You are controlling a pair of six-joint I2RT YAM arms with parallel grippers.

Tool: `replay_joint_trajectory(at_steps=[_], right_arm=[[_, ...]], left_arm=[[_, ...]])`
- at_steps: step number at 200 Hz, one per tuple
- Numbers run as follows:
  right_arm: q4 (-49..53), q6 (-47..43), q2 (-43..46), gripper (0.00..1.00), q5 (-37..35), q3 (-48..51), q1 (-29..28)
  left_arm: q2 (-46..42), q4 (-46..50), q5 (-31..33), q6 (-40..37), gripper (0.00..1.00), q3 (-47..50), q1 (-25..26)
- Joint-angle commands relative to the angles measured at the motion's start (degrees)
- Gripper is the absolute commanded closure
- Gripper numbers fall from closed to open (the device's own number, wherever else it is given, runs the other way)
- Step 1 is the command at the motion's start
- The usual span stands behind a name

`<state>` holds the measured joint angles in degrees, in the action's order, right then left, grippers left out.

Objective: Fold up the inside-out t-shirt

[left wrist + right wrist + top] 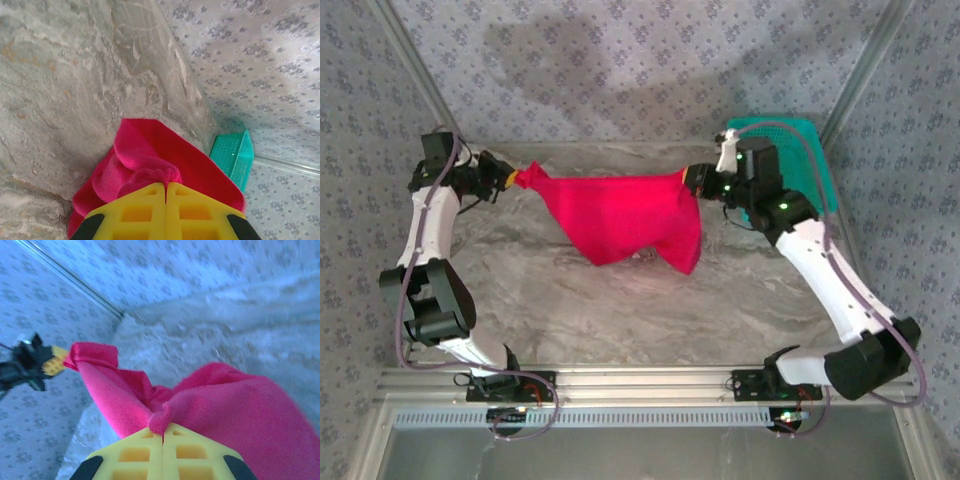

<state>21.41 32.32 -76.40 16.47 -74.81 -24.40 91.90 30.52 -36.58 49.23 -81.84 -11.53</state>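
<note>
The inside-out t-shirt [625, 217] is bright red cloth, stretched in the air between both arms above the back of the marble table [620, 310]. My left gripper [513, 178] is shut on its left end; in the left wrist view the yellow fingers [135, 212] pinch a bunched fold of the t-shirt [150, 160]. My right gripper [692, 178] is shut on the t-shirt's right end, where the cloth [235, 405] bunches at the closed yellow fingers [197, 452]. The lower edge of the cloth hangs down toward the tabletop. The left gripper [55, 365] is also seen across the span in the right wrist view.
A teal mesh basket [810, 150] stands at the back right corner, behind my right arm; it appears as the basket [232, 155] in the left wrist view. Patterned walls close in the back and sides. A metal rail [650, 385] runs along the near edge.
</note>
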Motion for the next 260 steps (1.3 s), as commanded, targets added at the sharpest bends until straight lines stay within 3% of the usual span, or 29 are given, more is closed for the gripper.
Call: replay_joint_trajectory(at_steps=[1, 29, 42, 56, 85, 106, 124, 138, 164, 199, 208, 223, 231, 260], right_arm=[[-2.32, 1.24, -5.88, 1.00, -3.20, 8.79, -3.31], [-5.60, -0.08, -13.31, 1.00, -1.43, 17.24, -9.77], [-4.68, -1.50, -13.89, 0.88, -3.26, 18.09, -11.92], [-2.53, -3.58, -13.32, 0.66, -6.94, 17.27, -13.26], [3.04, -6.24, -12.94, 0.55, -11.84, 11.51, -13.22], [3.99, -6.67, -13.56, 0.48, -12.91, 7.17, -12.53], [4.93, -6.81, -16.48, 0.44, -13.56, 1.91, -11.82], [6.99, -7.57, -21.03, 0.40, -13.66, -2.94, -11.55], [14.37, -7.92, -31.87, 0.40, -13.88, -12.70, -11.17], [18.50, -6.22, -38.37, 0.46, -12.31, -16.97, -9.68], [17.95, -6.16, -38.39, 0.55, -11.33, -16.80, -8.94], [17.80, -6.39, -37.19, 0.89, -9.80, -16.94, -8.00], [17.74, -6.39, -35.61, 1.00, -9.64, -17.00, -7.73], [15.31, -6.65, -26.78, 1.00, -6.75, -15.67, -7.51]], left_arm=[[-2.80, -4.55, 1.06, 0.70, 1.00, 2.15, 1.68], [-1.72, -3.11, 1.46, -1.11, 1.00, 3.06, 2.30], [-2.17, -1.95, 2.80, -2.35, 1.00, 3.64, 2.47], [-3.41, -0.93, 5.27, -3.66, 1.00, 4.60, 2.80], [-7.60, 2.74, 15.67, -7.58, 1.00, 6.19, 5.17], [-11.37, 5.36, 26.71, -10.98, 0.85, 7.62, 9.89], [-13.82, 5.02, 32.39, -12.47, 0.64, 9.49, 14.98], [-14.47, 2.83, 32.62, -13.02, 0.54, 11.13, 18.81], [-10.89, 1.07, 30.64, -12.37, 0.50, 11.54, 22.96], [-2.19, -1.23, 25.91, -11.48, 0.37, 12.83, 25.96], [0.22, -1.72, 24.99, -11.46, 0.36, 13.25, 26.37], [3.39, -2.82, 24.09, -11.18, 0.35, 14.08, 26.56], [4.80, -3.30, 23.96, -11.25, 0.35, 14.34, 26.56], [9.16, -3.08, 25.97, -12.35, 0.41, 13.52, 26.47]])
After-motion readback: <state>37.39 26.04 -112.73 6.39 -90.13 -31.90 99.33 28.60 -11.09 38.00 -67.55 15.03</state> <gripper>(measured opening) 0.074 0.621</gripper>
